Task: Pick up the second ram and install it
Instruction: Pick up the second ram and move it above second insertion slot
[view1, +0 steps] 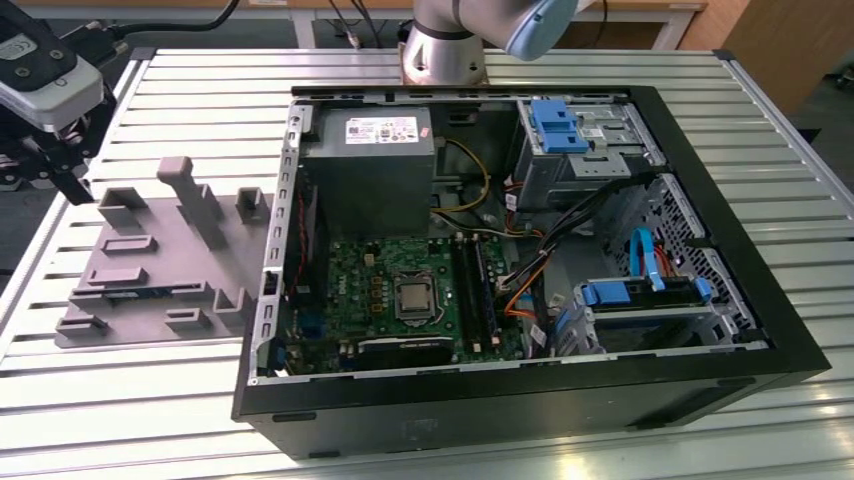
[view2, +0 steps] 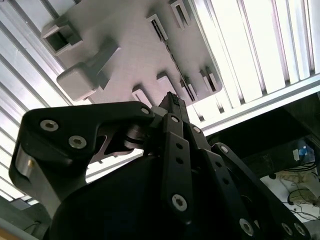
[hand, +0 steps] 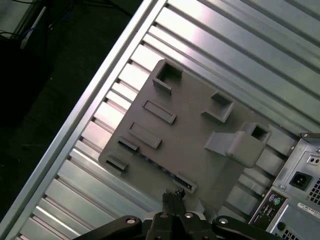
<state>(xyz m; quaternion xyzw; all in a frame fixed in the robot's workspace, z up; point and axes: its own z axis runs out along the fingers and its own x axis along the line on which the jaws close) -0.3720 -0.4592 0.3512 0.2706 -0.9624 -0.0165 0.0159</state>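
While hung above the slatted surface (view1: 160, 400) toward its far corner on the exterior view's left, away from the open computer case (view1: 534, 410) and near the grey holder plate (view1: 174, 235), shows tool (hand: 173, 196) pressed together on nothing, apart from the second ram (view1: 134, 292) standing on edge in that plate's slot.

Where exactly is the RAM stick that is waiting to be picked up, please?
Find the grey fixture plate on the slatted table, to the exterior view's left of the open computer case. Towards the plate's camera-side edge, the RAM stick sits between two small brackets. It is the only thin blue-green strip there; everything around it is plain grey.
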